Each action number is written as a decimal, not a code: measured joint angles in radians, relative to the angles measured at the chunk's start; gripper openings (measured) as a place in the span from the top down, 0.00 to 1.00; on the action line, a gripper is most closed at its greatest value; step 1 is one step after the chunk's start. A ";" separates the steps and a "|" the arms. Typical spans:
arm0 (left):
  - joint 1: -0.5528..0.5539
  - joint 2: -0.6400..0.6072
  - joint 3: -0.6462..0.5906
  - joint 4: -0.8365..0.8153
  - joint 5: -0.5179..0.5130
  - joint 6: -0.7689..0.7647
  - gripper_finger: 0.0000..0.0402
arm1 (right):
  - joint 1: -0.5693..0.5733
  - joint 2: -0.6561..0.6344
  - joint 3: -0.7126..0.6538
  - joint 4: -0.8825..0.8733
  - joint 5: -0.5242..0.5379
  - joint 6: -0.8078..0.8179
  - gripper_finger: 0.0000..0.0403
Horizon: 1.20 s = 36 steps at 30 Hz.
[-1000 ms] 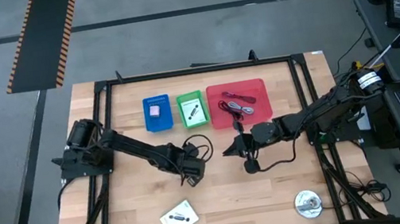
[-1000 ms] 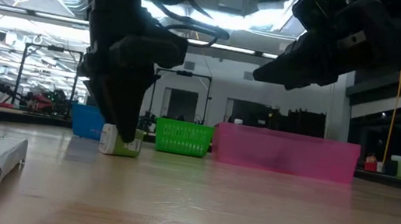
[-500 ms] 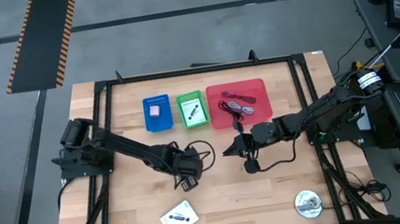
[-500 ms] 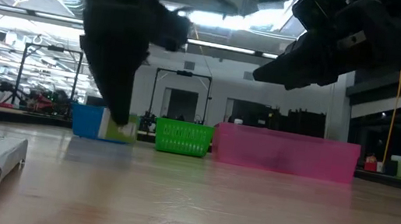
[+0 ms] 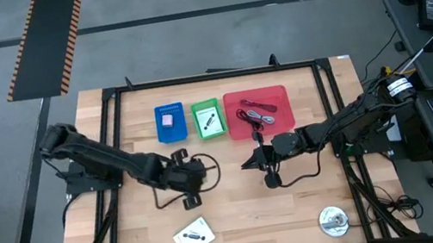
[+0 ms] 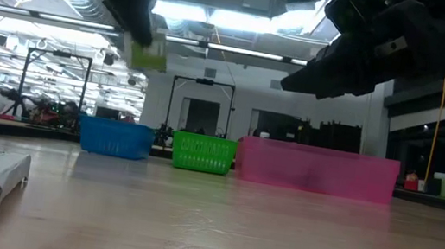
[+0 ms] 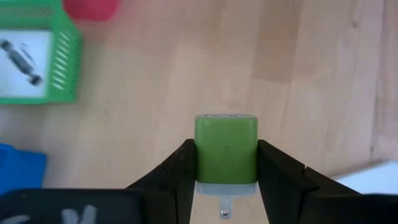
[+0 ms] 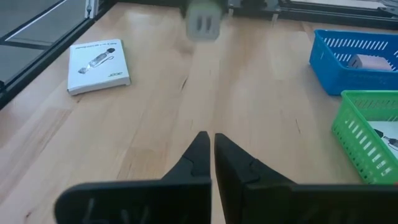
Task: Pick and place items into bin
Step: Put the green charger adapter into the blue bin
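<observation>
Above the desk, left claw clamps a green-and-white plug adapter, raised clear of the wood, just short of the green bin. Blue bin and pink bin sit beside it along the far edge. Right claw hangs near desk centre, fingers pressed together, seemingly empty. White packet lies near the front edge.

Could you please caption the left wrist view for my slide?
Left gripper grips a small green-and-white plug adapter above the wooden table, green basket beyond.
</observation>
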 joint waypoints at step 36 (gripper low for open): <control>0.209 -0.528 -0.705 0.842 0.005 0.331 0.67 | -0.125 0.000 0.000 0.052 0.001 -0.157 0.99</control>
